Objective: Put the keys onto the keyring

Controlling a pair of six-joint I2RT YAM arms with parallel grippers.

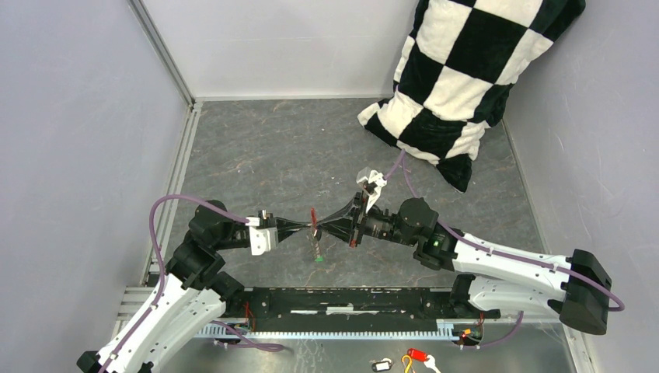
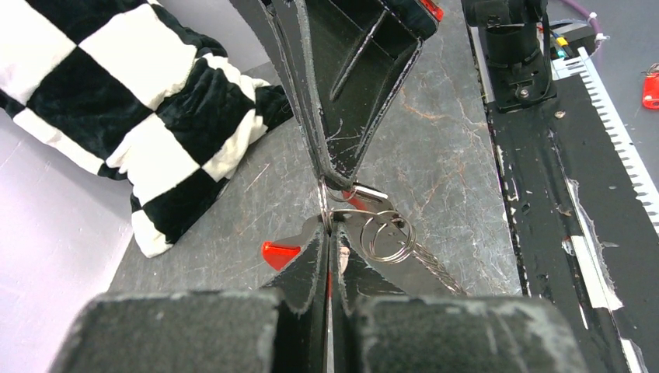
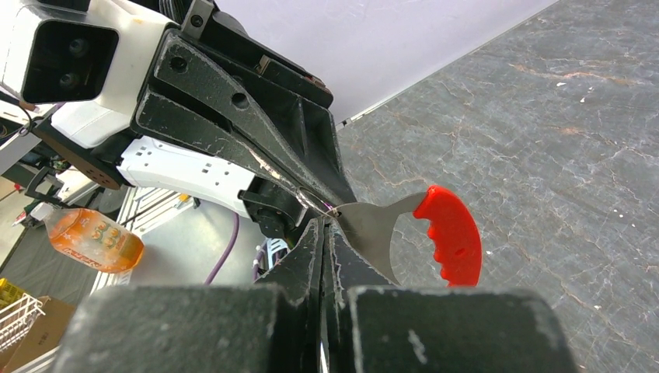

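We see a grey marbled table (image 1: 256,148). A black-and-white checkered pillow (image 1: 458,70) sits on its far right corner against the wall. A black base rail (image 1: 350,303) runs along the near edge. Nearer still, on a silvery ledge (image 1: 311,353), lie a red tag (image 1: 417,356) and, just beside it, a small black-framed tag (image 1: 381,364).

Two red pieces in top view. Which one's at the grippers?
The red-handled key, where the left gripper and right gripper meet. The red tag with a yellow loop lies at the near edge.
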